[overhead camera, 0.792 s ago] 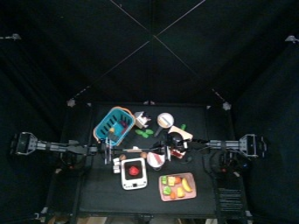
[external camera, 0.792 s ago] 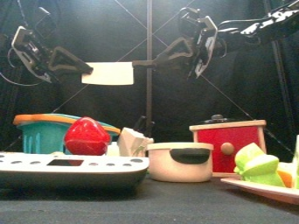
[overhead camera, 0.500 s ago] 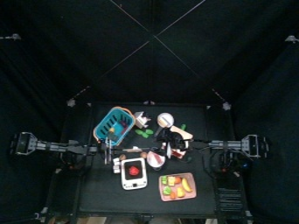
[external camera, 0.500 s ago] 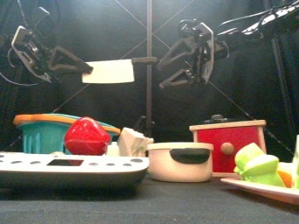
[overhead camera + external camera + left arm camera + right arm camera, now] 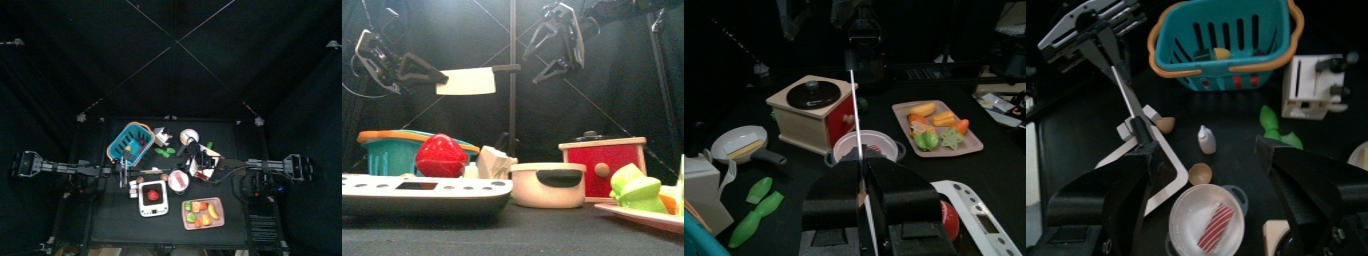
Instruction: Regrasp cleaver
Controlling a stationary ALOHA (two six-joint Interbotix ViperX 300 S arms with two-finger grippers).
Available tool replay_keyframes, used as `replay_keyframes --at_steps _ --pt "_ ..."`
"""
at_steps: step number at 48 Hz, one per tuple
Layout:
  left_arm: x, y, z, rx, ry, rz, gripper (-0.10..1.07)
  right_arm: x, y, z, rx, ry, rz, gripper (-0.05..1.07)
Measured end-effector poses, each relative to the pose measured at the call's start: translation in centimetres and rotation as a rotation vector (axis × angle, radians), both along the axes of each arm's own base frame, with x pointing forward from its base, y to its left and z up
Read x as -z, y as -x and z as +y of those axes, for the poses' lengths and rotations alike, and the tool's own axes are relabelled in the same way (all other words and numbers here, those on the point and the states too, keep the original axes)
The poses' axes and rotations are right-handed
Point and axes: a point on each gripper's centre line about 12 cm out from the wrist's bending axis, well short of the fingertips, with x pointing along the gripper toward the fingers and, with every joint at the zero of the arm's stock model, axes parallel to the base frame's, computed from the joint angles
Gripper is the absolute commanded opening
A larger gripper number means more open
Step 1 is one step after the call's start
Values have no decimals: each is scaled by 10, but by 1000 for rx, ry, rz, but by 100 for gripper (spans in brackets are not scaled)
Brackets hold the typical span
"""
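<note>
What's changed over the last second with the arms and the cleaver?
The right gripper, jaws open and empty, has risen and drawn away from the cleaver's handle. The left gripper still holds the cleaver aloft by its blade, unmoved. The table items stayed put.

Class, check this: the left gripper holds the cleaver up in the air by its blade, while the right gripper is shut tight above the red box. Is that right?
Not quite. The right gripper is open, as the front view shows. The rest stands: the left gripper holds the cleaver aloft by its blade.

One cleaver [image 5: 468, 82]; one teal basket [image 5: 1227, 40]; one red grinder [image 5: 601, 168]; one scale [image 5: 422, 192]; one pot [image 5: 547, 185]; one food plate [image 5: 945, 127].
</note>
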Motion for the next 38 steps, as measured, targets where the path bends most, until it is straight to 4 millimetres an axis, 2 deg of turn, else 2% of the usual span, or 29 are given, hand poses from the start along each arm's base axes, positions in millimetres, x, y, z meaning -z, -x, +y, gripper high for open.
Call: replay_keyframes --at_steps 13,32,38 --pt "0 0 0 0 2 0 37 5 -2 -1 -1 -18 55 103" --pt "0 0 0 -2 1 0 37 -23 -8 5 -140 8 40 103" --pt "0 0 1 -4 1 0 37 -19 -14 7 -187 35 -4 103"
